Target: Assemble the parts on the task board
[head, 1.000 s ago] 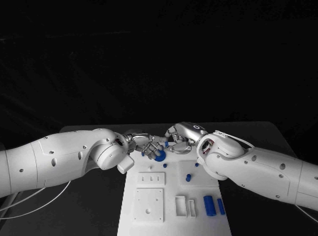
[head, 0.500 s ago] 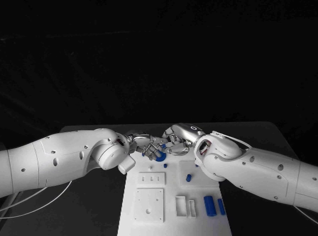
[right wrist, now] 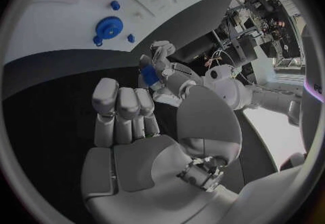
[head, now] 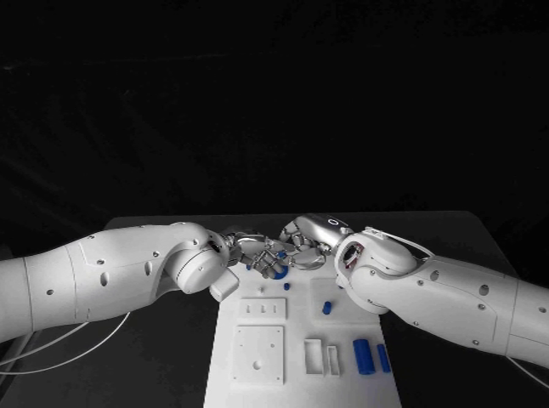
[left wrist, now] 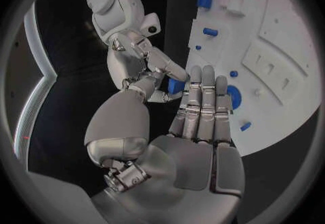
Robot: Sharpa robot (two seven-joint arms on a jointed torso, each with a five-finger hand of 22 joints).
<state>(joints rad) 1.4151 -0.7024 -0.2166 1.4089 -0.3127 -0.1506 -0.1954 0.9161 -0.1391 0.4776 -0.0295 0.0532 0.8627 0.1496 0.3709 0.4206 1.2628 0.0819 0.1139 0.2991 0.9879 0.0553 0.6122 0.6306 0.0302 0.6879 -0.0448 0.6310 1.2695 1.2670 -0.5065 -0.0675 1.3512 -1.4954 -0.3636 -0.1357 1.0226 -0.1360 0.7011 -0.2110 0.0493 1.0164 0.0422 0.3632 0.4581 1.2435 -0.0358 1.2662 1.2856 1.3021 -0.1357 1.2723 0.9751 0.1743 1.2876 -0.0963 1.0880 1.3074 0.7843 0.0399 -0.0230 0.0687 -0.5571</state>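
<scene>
You see a black table in a dark room, one white task board. Left hand open, fingers flat; right hand pinches a small blue part beside a blue gear.

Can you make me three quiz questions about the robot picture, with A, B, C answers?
1. Where is the gear?
A. At the board's far end
B. On the black table
C. On an arm

2. What colour is the board?
A. Red
B. White
C. Green

3. What about the small blue block?
A. Lying on the board
B. On the floor
C. Up between the two hands

Answers:
1 A: the gear lies at the far end, by the hands.
2 B: the board is white.
3 C: the block sits between the fingers of the left hand and right hand.
</scene>
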